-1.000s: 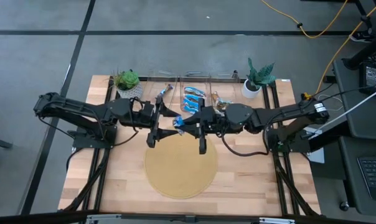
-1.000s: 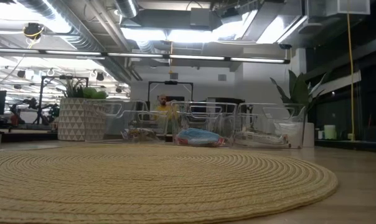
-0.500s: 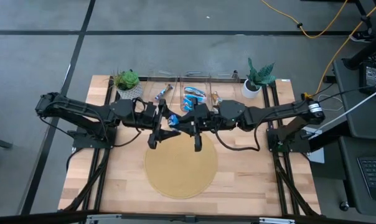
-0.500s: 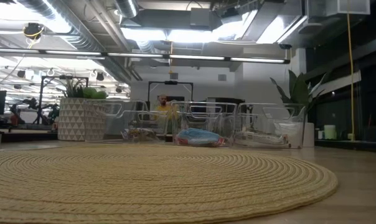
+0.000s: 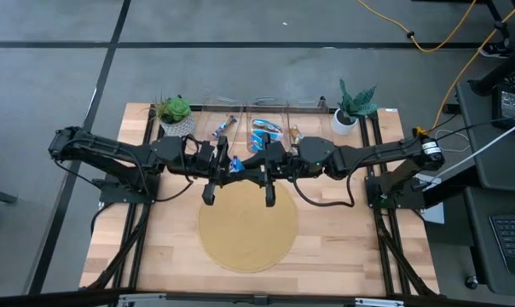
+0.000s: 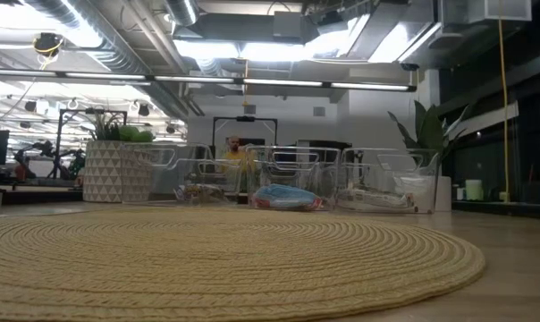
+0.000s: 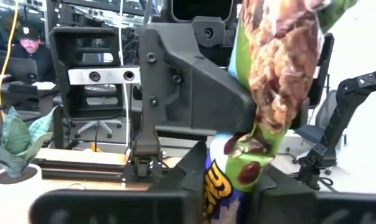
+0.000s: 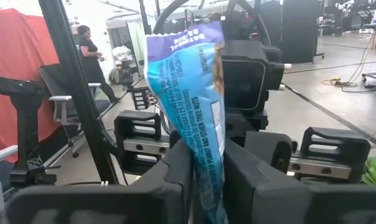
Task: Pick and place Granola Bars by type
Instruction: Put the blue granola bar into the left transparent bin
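One granola bar [image 5: 237, 165] hangs above the far edge of the round woven mat [image 5: 246, 226], between my two grippers. Its wrapper shows blue print in the right wrist view [image 8: 188, 99] and green with a granola picture in the left wrist view [image 7: 272, 74]. My left gripper [image 5: 228, 165] comes from the table's left and my right gripper [image 5: 249, 165] from the right; both are shut on this bar. More bars lie in the clear bins [image 5: 266, 128] at the far edge, with blue ones in the middle bin [image 6: 286, 197]. My left gripper pinches the bar's wrapper [image 7: 220, 186] between its two fingers, coming level from the table's left. The bar stands up past the fingers, clear of the mat. My right gripper pinches the same bar's blue wrapper [image 8: 208, 163] between its two fingers, level from the table's right. The bar rises beyond the fingers.
Three clear bins stand in a row along the far edge [image 6: 288, 183]. A potted plant [image 5: 176, 111] stands at the far left and another [image 5: 356, 107] at the far right. The mat lies bare below the grippers.
My right gripper has carried the bar a little toward the table's left, in between the open fingers of my left gripper. My left gripper has then shut on the bar. The bar stays clear of the mat.
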